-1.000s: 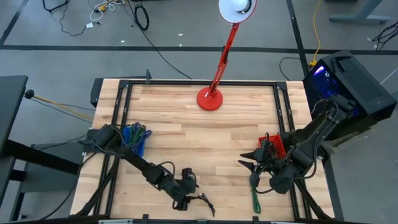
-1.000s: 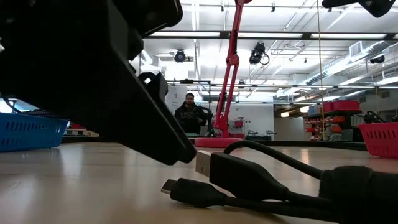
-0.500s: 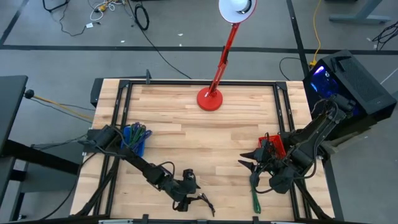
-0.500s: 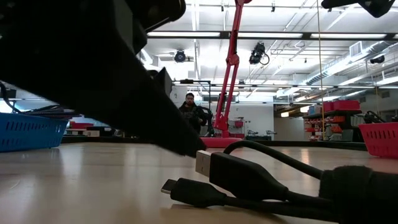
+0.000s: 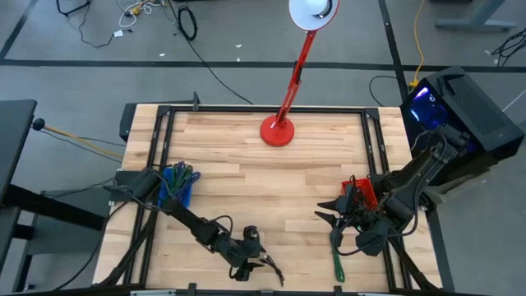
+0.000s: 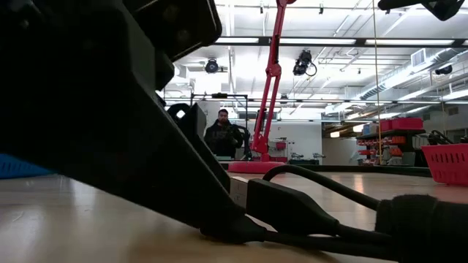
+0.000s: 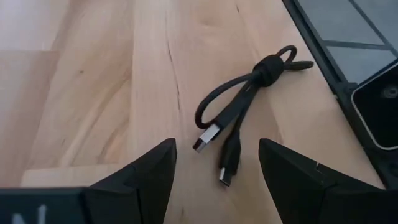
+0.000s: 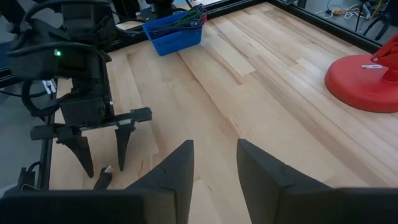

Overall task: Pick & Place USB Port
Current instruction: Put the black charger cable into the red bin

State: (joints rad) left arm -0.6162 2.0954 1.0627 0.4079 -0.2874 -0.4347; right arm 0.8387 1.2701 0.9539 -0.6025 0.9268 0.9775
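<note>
Near table edge: black USB cable [image 7: 245, 99], light, limp, bundled; best taken at its stiff plug. Left gripper [image 7: 214, 163] spread wide above it, empty; right gripper [image 8: 214, 163] idle at right, narrowly parted.

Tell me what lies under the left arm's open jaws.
A short black USB cable, bundled at one end, lies on the wooden table. Its two plugs sit between the left gripper jaws, untouched. The low view shows the arm covering part of the plugs.

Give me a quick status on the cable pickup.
Left gripper fingers open, straddling black USB cable at the near table edge. Right gripper empty, waiting by the red bin. Nothing in the way.
</note>
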